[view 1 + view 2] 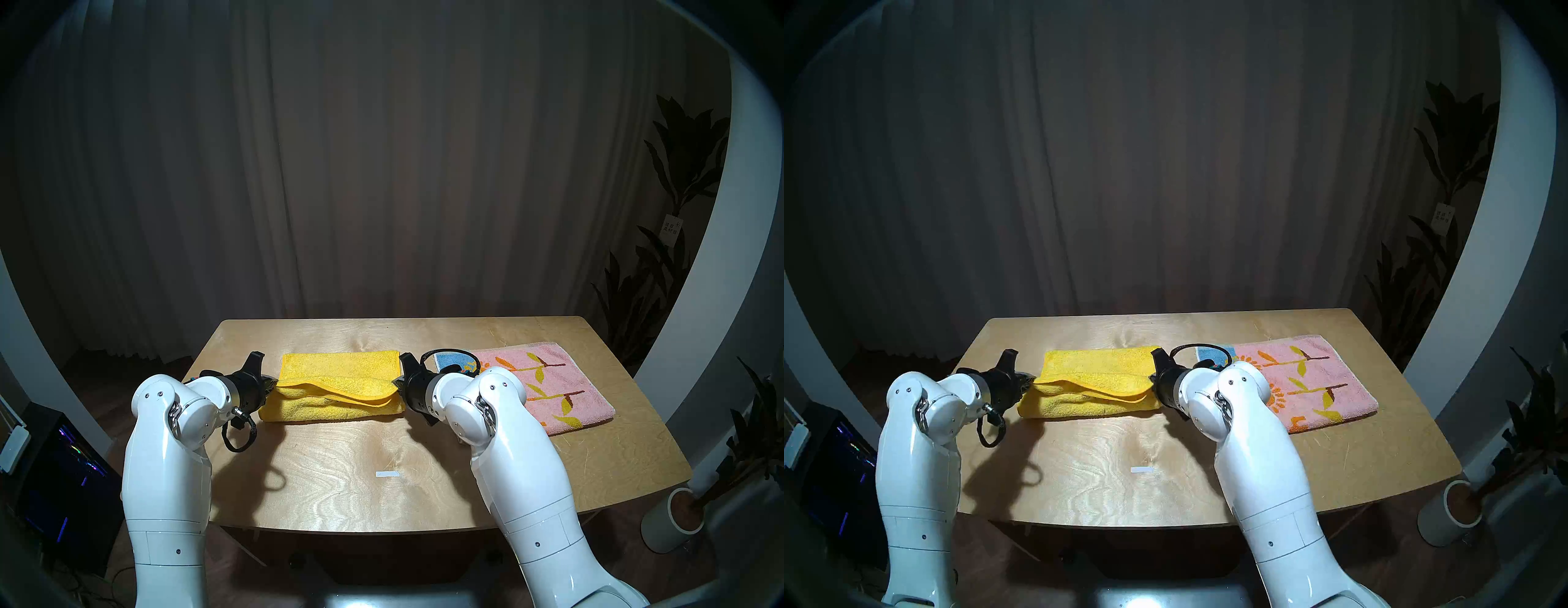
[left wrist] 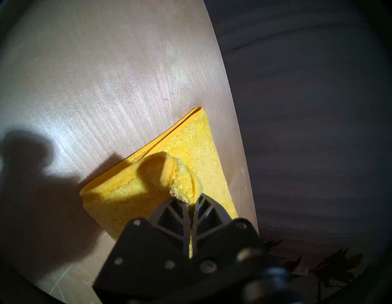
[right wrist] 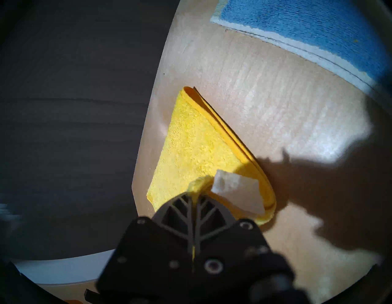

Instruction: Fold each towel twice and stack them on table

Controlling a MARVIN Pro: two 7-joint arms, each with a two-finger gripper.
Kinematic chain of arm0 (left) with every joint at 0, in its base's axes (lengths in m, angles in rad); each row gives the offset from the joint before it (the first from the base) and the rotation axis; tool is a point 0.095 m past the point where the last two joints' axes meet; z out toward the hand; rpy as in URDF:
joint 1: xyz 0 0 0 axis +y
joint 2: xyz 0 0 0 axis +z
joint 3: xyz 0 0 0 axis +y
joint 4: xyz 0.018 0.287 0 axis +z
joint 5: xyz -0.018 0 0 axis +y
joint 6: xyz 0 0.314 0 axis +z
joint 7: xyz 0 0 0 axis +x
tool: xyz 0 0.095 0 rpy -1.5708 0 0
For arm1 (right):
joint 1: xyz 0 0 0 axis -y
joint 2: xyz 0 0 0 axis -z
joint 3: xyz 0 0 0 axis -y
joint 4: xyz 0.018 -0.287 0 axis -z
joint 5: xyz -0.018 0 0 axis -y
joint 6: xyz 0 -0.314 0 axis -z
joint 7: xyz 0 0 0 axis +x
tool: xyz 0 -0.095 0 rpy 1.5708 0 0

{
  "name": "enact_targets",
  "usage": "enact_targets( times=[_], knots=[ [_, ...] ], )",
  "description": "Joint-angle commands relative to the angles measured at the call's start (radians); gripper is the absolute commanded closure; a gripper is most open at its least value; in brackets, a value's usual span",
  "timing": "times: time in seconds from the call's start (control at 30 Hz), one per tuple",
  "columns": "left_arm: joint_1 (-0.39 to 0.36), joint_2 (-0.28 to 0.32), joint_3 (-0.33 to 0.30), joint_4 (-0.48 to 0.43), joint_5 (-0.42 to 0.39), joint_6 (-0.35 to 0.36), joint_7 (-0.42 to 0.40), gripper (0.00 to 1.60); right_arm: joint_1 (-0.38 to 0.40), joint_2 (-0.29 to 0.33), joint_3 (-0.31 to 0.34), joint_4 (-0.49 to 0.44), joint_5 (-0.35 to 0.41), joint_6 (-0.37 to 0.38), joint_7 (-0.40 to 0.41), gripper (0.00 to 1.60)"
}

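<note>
nearest the robot, the large light plywood table (image 1: 339, 475) lies bare but for one small white tape mark (image 1: 387, 474). past it, two white arms reach inward to the ends of the plain bright yellow terry towel (image 1: 339, 382), which lies left of the table's middle, doubled over with a loose flap sagging across its front. the left gripper (image 2: 192, 200) is clenched on a bunched corner of yellow cloth, and the right gripper (image 3: 196, 194) is pinched tight on the opposite corner, where a white care label (image 3: 237, 196) sticks out (its print is too blurred to read). to the right, apart from the yellow one, the pink terry towel with a blue band and orange-yellow sunflowers (image 1: 547, 382) lies flat, touched by neither gripper.

by the look of it, the second fold of the yellow towel is in hand. the next move likely calls for both arms to carry the held edge across together, level and at one pace, so the layers land square and do not skew; the pink towel is still to be stacked.

count: two towels, two grippers, one table, one tape mark in view.
</note>
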Motion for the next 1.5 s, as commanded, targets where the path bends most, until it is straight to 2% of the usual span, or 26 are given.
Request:
enact_targets(
  times=[0.0,0.27,0.3,0.6,1.17,1.2,1.23,1.27,1.33,1.37,1.47],
  knots=[
    [-0.108,0.031,0.021,0.031,0.028,-0.007,0.006,1.60,0.118,-0.046,0.005,0.037,-0.021,-0.022,-0.011,1.60],
    [-0.169,0.057,0.062,0.099,0.075,-0.006,-0.010,1.60,0.196,-0.056,0.006,0.124,-0.037,-0.030,-0.014,1.60],
    [-0.175,0.060,0.067,0.107,0.081,-0.006,-0.015,1.60,0.187,-0.062,0.010,0.121,-0.047,-0.029,-0.008,1.60],
    [-0.251,0.083,0.111,0.221,0.138,-0.019,-0.046,1.60,0.284,-0.079,-0.015,0.287,-0.082,-0.051,0.012,1.60],
    [-0.348,0.100,0.197,0.365,0.214,-0.033,-0.109,1.60,0.390,-0.094,-0.029,0.457,-0.117,-0.089,0.063,1.60],
    [-0.355,0.101,0.201,0.376,0.218,-0.035,-0.114,1.57,0.393,-0.096,-0.030,0.465,-0.122,-0.098,0.067,1.60],
    [-0.361,0.102,0.205,0.386,0.222,-0.037,-0.120,1.28,0.396,-0.096,-0.031,0.473,-0.124,-0.100,0.071,1.60],
    [-0.367,0.103,0.209,0.395,0.226,-0.040,-0.126,1.15,0.399,-0.096,-0.032,0.480,-0.125,-0.100,0.074,1.60],
    [-0.377,0.104,0.214,0.411,0.232,-0.043,-0.134,1.24,0.403,-0.096,-0.034,0.492,-0.127,-0.102,0.080,1.60],
    [-0.382,0.105,0.216,0.417,0.234,-0.045,-0.137,1.14,0.405,-0.096,-0.035,0.497,-0.128,-0.102,0.084,1.60],
    [-0.393,0.107,0.222,0.433,0.240,-0.049,-0.150,1.07,0.409,-0.097,-0.036,0.512,-0.127,-0.104,0.103,1.60]
  ],
)
